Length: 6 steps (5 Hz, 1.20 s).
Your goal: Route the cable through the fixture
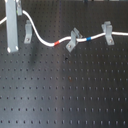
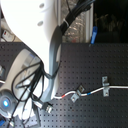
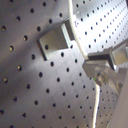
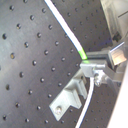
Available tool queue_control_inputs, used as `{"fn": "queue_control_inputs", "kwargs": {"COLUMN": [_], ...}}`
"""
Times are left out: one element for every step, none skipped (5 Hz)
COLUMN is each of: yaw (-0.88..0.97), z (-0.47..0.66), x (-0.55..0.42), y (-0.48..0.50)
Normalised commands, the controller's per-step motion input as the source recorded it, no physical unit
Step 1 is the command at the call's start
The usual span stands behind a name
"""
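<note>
First exterior view: claw [image 1: 13, 47] grips the cable [image 1: 42, 40] near the worktop's [image 1: 65, 95] far edge; broad bare near side.

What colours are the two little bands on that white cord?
One red, one blue, on the cable; clearest in the first exterior view.

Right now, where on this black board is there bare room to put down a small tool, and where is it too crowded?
In the first exterior view, the black board is bare below the white cord, across its whole lower part. It is crowded along the top: the cord runs there through two of three grey clips, and the pincer stands at the first exterior view's left.
</note>
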Motion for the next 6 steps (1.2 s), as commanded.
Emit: {"fn": "queue_control_inputs", "kwargs": {"yaw": [0.00, 0.09, 0.00, 0.00, 0.00, 0.00], "z": [0.12, -0.02, -0.13, -0.06, 0.07, 0.29], "x": [0.009, 0.073, 0.185, 0.100, 0.000, -0.163], "y": [0.202, -0.238, -0.119, -0.084, 0.001, 0.141]}}
